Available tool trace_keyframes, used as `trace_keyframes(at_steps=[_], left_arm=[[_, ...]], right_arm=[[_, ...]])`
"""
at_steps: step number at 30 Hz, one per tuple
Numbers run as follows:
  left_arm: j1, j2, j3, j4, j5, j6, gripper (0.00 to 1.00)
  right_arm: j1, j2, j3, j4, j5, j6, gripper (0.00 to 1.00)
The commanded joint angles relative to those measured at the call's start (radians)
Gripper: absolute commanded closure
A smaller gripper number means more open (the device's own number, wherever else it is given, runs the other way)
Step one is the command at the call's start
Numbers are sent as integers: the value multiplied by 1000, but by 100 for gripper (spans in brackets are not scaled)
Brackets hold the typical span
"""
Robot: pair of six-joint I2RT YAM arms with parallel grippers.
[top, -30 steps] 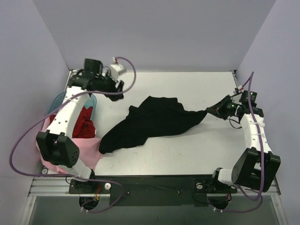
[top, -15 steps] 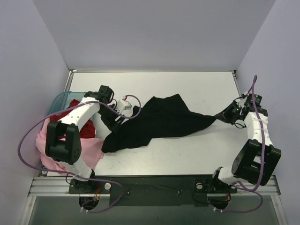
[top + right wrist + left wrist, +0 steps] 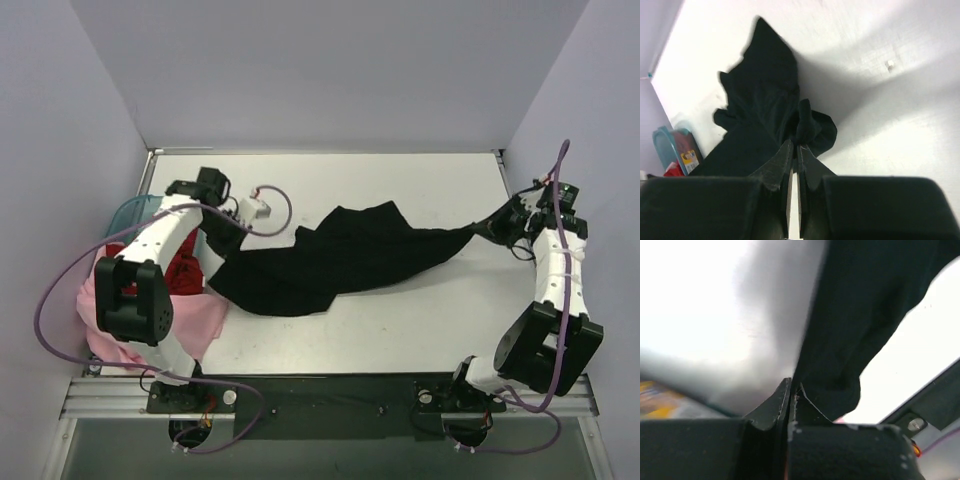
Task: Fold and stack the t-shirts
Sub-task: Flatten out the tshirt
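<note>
Worktop (image 3: 400, 330): white, carries all items. Black t-shirt (image 3: 340, 262): unfolded, lying across centre, drawn out L to R between both arms. Pink t-shirt (image 3: 195, 325): heaped at near-L corner. Red t-shirt (image 3: 185, 272): bunched just behind pink one, touching teal tub (image 3: 122, 215) at L edge; cannot tell if inside it. L gripper (image 3: 791, 390): jaws closed, pinching black t-shirt's L end. R gripper (image 3: 795, 150): jaws closed on its R end, cloth bunched at tips.

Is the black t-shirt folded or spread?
Not folded: the black t-shirt lies stretched, crumpled, between the left gripper and the right gripper, both pinching it.
</note>
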Motion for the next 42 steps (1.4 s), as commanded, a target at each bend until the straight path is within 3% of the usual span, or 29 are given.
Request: trace_keyframes(at_steps=[1,6,9,11,14,18,20,23,26,27,29,30,32,37,38,42], left_arm=[[91,-33,429,-4,-19,-38,100],[95,74,911,-20,-56,-66,100],[94,133,1215,-19,-95,-101,100],[94,132,1236,15,-112,-92,100],[89,38,1095,79,-99,-42,100],[65,-98,712,141,-76,3,100],[60,-132,568,131,-57,-3,100],[42,-184,330,139,-32,23,100],[4,-231,51,191,-41,38,100],[-19,-237,8,208,-43,27,100],[-58,-237,-106,225,-33,7,100],[-69,-234,-152,225,-21,0,100],[-99,-231,-209,222,12,-9,100],[-112,-249,-271,226,16,-19,100],[-110,-249,-272,223,7,-19,100],[-109,-261,-261,217,-32,-13,100]], right_arm=[[-12,-36,262,17,-38,51,100],[-15,5,642,130,-107,150,100],[-26,19,782,234,-142,206,100],[-34,2,809,308,-164,245,100],[-35,-47,726,348,-185,267,100],[-31,-159,435,394,-227,264,100],[-22,-212,282,337,-218,235,100],[24,-274,41,93,-62,138,100],[43,-289,-173,11,32,107,100],[38,-288,-273,10,63,133,97],[29,-282,-374,3,138,166,68],[24,-285,-400,-2,167,179,53],[6,-311,-426,-8,293,200,45],[64,-358,-328,10,416,117,37],[131,-326,-302,12,442,76,31],[341,-89,-80,-109,505,-127,32]])
